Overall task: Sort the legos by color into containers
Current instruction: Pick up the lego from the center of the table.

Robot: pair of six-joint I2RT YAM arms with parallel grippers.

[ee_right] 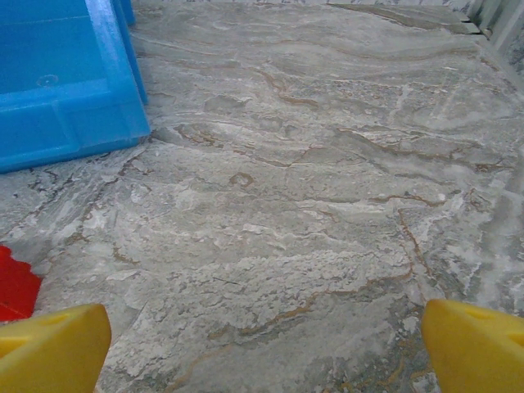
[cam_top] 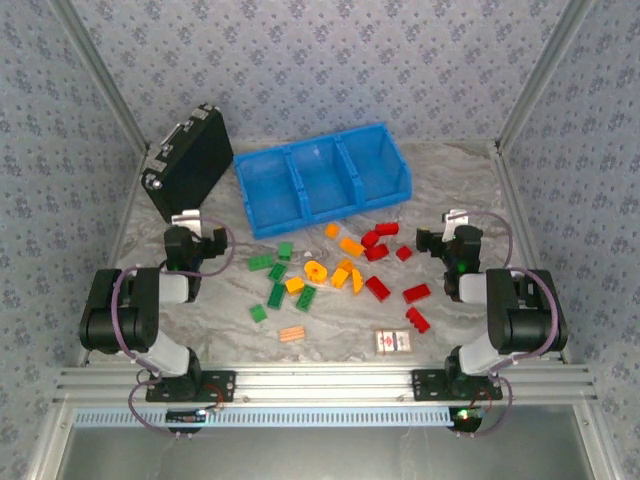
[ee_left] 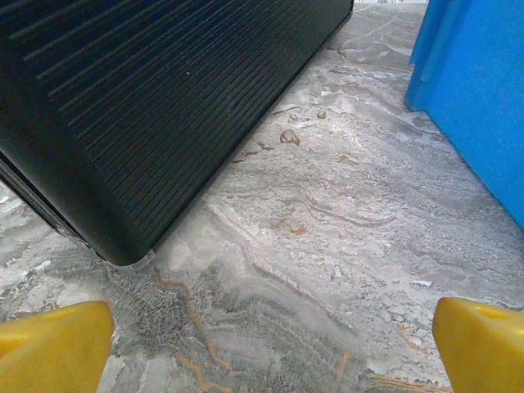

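Several legos lie loose on the marbled tabletop between the arms: green ones (cam_top: 277,280) on the left, orange-yellow ones (cam_top: 340,262) in the middle, red ones (cam_top: 385,265) on the right. Behind them stand the containers (cam_top: 296,182), a blue tray of three joined bins, with nothing visible inside. My left gripper (cam_top: 192,224) hangs open left of the green bricks, its yellow fingertips (ee_left: 53,344) wide apart over bare table. My right gripper (cam_top: 452,226) is open right of the red bricks, nothing between its fingertips (ee_right: 483,344). One red lego (ee_right: 15,285) shows at the left edge of the right wrist view.
A black hard case (cam_top: 188,160) stands tilted at the back left, close ahead of the left gripper (ee_left: 274,348). A tan ridged piece (cam_top: 291,334) and a white red-printed card (cam_top: 393,341) lie near the front edge. Patterned walls enclose the table.
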